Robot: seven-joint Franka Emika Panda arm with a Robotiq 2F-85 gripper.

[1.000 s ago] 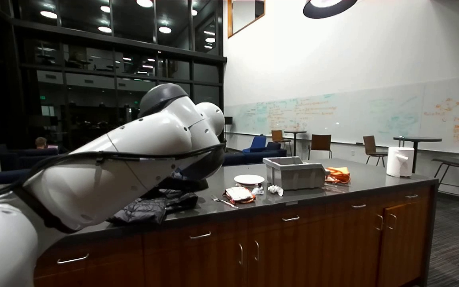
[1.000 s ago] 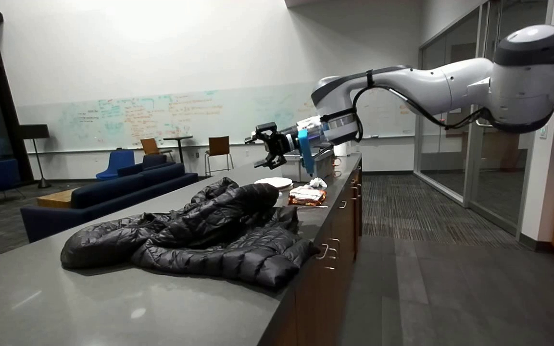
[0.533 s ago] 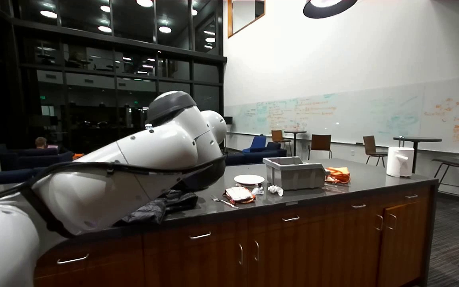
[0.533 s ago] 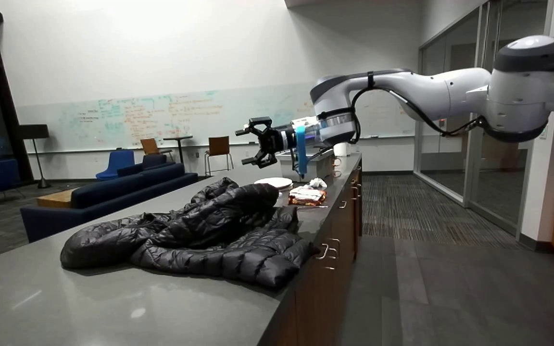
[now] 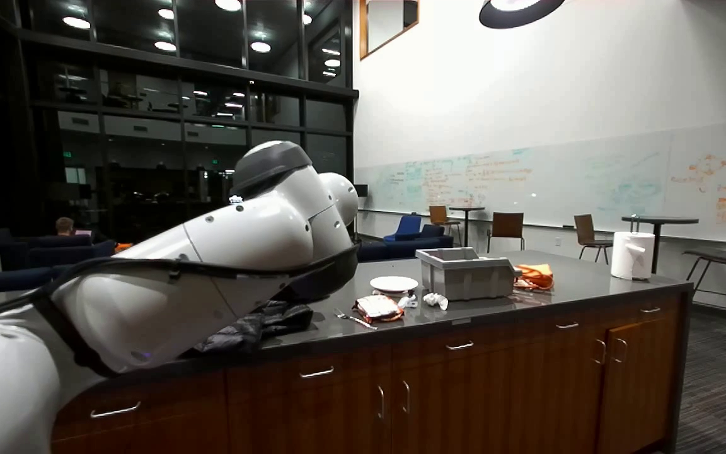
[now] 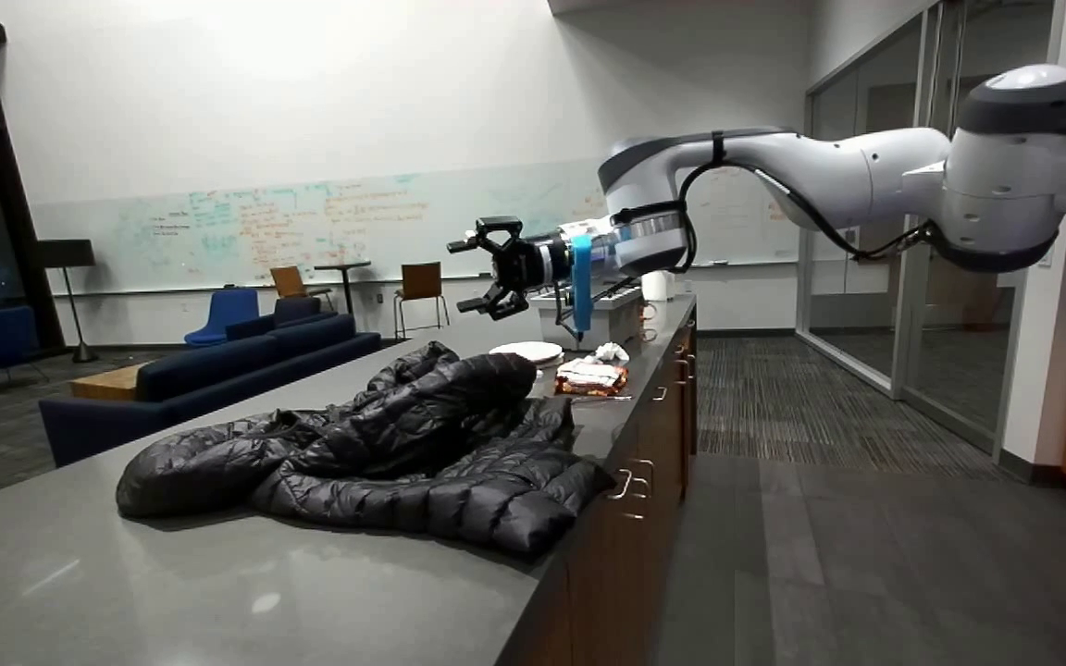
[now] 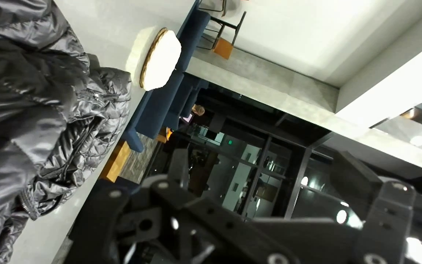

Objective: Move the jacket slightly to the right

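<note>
1. Both jaws of the pincer (image 6: 467, 276) stood apart, gripping nothing, higher than the jacket (image 6: 366, 449), which lay heaped on the table (image 6: 218, 592).
2. The pincer pointed sideways; descent without reorientation risked pressing the jacket instead of gripping it.
3. Slick-looking folds of the jacket risked slipping from a shallow pinch.
4. Near the jacket sat a plate (image 6: 526, 351) and a packet (image 6: 591, 376); a dragged fold risked sweeping either.
5. One jacket end met the table's edge; overpulling risked a fall.

Glare spots the counter (image 6: 218, 578); wrist-view fingers (image 7: 354, 174) look blurred.
</note>
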